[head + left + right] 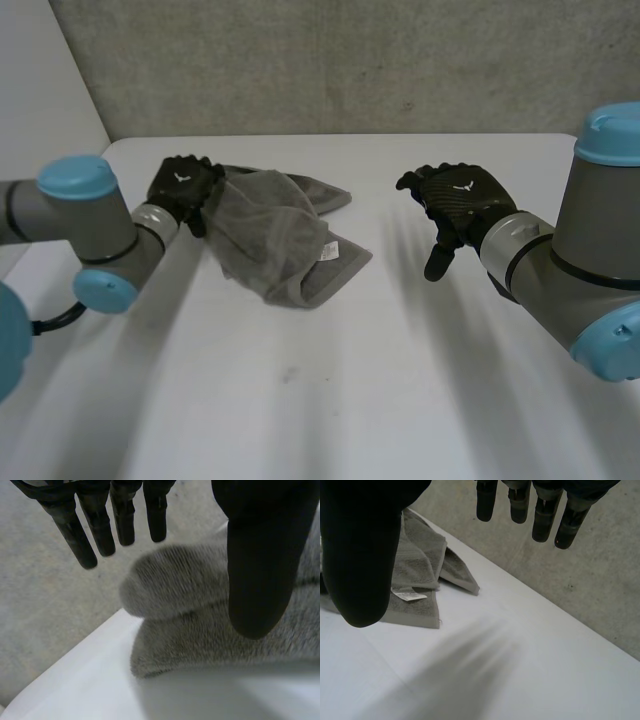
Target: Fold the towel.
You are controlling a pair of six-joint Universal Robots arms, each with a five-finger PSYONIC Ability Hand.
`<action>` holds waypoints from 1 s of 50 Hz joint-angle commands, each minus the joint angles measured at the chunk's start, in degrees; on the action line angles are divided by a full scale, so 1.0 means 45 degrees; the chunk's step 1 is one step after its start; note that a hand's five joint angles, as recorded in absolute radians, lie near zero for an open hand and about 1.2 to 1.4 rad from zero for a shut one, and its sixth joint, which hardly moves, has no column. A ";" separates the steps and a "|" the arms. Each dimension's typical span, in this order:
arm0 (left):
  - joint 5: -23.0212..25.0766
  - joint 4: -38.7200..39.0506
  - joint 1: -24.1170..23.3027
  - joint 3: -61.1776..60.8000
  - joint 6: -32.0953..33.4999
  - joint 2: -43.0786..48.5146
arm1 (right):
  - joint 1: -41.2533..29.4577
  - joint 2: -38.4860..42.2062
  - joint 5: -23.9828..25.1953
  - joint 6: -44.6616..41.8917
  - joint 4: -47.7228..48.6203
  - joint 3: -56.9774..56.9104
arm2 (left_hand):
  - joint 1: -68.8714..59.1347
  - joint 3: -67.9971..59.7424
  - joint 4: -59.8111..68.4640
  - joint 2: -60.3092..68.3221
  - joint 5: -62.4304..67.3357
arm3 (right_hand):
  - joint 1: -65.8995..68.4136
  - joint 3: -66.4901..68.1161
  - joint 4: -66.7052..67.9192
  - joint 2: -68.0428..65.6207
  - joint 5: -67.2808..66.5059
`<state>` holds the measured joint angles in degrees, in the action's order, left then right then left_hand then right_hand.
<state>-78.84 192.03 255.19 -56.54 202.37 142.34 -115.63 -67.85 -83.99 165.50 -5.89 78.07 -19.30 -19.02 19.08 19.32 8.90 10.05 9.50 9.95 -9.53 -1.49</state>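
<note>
Towel (280, 235) edge meets left robot hand (183, 187); right robot hand (460, 200) over open table (350, 380).

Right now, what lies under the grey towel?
The white table shows around the towel; its bunched folds cover anything beneath. A white label sits on top.

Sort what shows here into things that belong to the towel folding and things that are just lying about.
Belongs to the job:
grey towel, crumpled on the table
left hand, open, at the towel's edge
right hand, open, apart from the towel

Just there:
white table, which only bears the towel
grey wall behind it
</note>
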 commanded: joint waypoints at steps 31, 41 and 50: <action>-0.3731 -0.1033 -0.5693 -0.4740 -0.2724 -0.4737 | 0.0617 -0.0685 0.0032 -0.0040 -0.0820 -0.0649 | -1.3488 -1.3551 1.3538 1.3485 1.3578 | -0.0012 0.0111 0.0011 -0.0105 0.0332; -0.3750 -0.2166 -0.9031 -0.4331 -0.6357 -0.4053 | 0.1261 -0.0860 0.0051 -0.0021 -0.1914 -0.1333 | 0.0745 0.0682 -0.0695 -0.0748 -0.0655 | -0.0012 0.0111 0.0011 -0.0105 0.0332; -0.3789 -0.2557 -0.6650 -0.4408 -0.5400 -0.4542 | 0.1320 -0.0880 0.0188 -0.0177 -0.2871 -0.1255 | 0.1758 0.1695 -0.1708 -0.1761 -0.1668 | -0.0012 0.0111 0.0011 -0.0105 0.0332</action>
<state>-95.88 181.73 215.93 -76.06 174.04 123.85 -109.77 -71.79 -83.63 165.33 -15.75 72.03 -18.70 -18.62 18.61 18.56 8.70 10.05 9.50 9.95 -9.53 -1.49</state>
